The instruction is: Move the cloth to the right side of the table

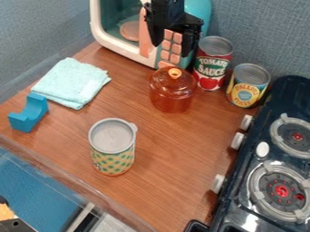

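At far left we see a blue cradle (pixel 29 114) just beside the folded cloth (pixel 71 81), which lies on the left of the table (pixel 160 154). Next we find a patterned can (pixel 113 149), then the end effector (pixel 172 44), spread wide before the microwave (pixel 124 49), and the stove (pixel 234 217).

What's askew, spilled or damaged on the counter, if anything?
Nothing stands out. Cloth lies folded; amber jar is lidded; red-labelled can and yellow-labelled can stand upright. No spill or damage visible.
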